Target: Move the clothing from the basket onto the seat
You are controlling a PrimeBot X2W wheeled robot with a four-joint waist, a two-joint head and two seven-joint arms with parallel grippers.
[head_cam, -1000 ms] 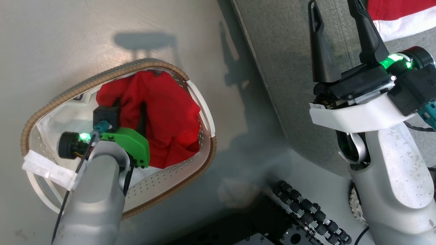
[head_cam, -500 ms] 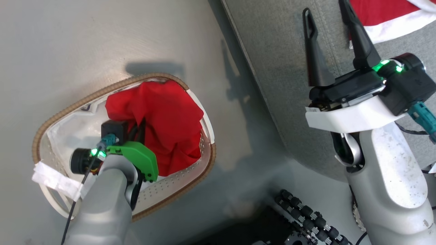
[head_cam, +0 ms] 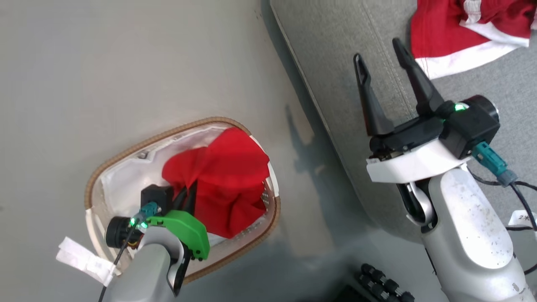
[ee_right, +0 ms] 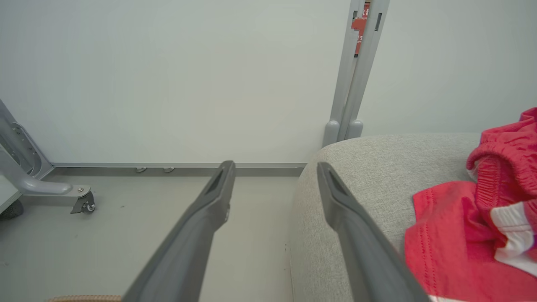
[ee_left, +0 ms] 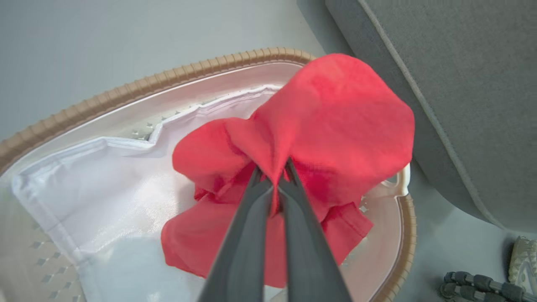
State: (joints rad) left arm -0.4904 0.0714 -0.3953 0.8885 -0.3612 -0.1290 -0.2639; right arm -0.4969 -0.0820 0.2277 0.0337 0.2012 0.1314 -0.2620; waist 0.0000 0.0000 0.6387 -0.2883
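Head view: left claw [head_cam: 192,187] pinches 1 plain garment [head_cam: 233,176]; right claw [head_cam: 376,49] spread; 1 basket [head_cam: 168,135].

Pale grey speckled forearms [head_cam: 470,239], green left wrist bracket [head_cam: 184,228], white right collar [head_cam: 407,167], teal plugs [head_cam: 488,154], long dark right claw [head_cam: 376,48]

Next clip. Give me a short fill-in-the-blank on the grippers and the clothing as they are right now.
1. The left gripper is ____ on the plain red garment over the basket.
2. The right gripper has its fingers ____ and holds nothing.
3. The other garment, lying on the seat, is red with ____ bands.

Missing words: shut; open; white
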